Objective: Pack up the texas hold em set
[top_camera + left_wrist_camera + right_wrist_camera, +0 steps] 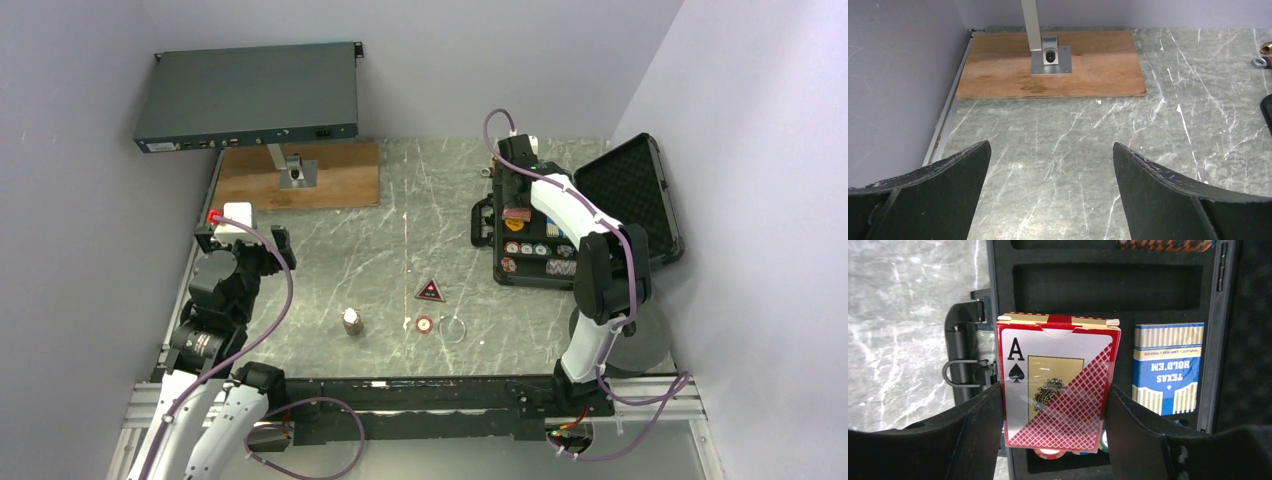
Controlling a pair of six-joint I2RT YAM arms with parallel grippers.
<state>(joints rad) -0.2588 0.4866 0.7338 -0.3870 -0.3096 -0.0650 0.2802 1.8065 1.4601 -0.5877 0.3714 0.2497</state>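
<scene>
The black briefcase [500,262] lies open at the right, its lid [630,190] leaning back. My right gripper [1054,390] hovers over the foam lining [1108,287], shut on a red card deck [1058,365] showing an ace of spades, held upright. A blue card deck [1168,367] sits in its slot beside it, and poker chips [1050,452] lie in a slot below. On the table lie the red-black triangle piece [430,291] and one chip [425,324]. My left gripper [1050,145] is open over bare table at the far left, with nothing between its fingers.
A grey-blue rack box [250,97] stands raised on a post over a wooden board [300,175] at the back left. A small brownish object [352,320] and a clear ring [453,329] lie near the front. A red-handled wrench [1262,61] lies beyond the case. Walls close both sides.
</scene>
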